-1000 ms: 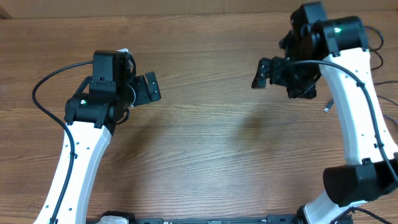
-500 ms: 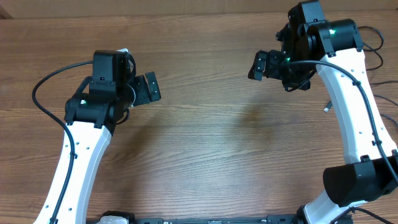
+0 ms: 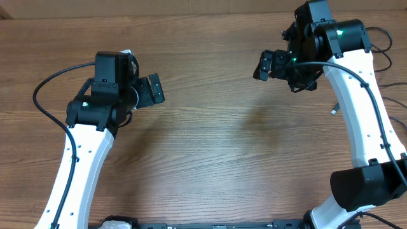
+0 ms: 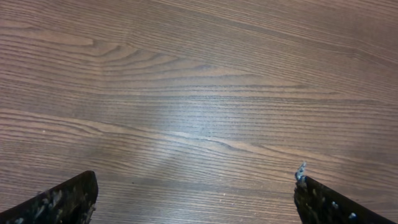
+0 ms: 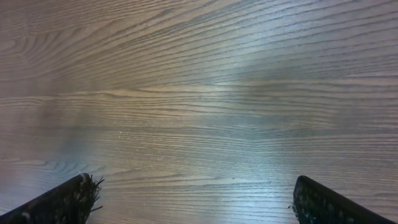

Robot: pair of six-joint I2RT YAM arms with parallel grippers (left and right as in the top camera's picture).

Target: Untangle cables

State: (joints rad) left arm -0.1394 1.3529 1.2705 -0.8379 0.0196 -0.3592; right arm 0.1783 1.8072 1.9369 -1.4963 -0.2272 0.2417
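The left pincer (image 3: 151, 91) hangs at about 9 o'clock over the table (image 3: 210, 146), jaws spread wide and holding nothing. The right pincer (image 3: 266, 65), near 1 o'clock, is just as wide and empty. The cables (image 3: 390, 56) lie at the 3 o'clock edge, partly behind the right arm (image 3: 356, 108), with a small plug (image 3: 334, 110) just beside it.

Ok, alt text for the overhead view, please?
Two robot arms reach over a wooden table, left gripper and right gripper both open and empty. A small cable plug lies on the table beside the right arm.
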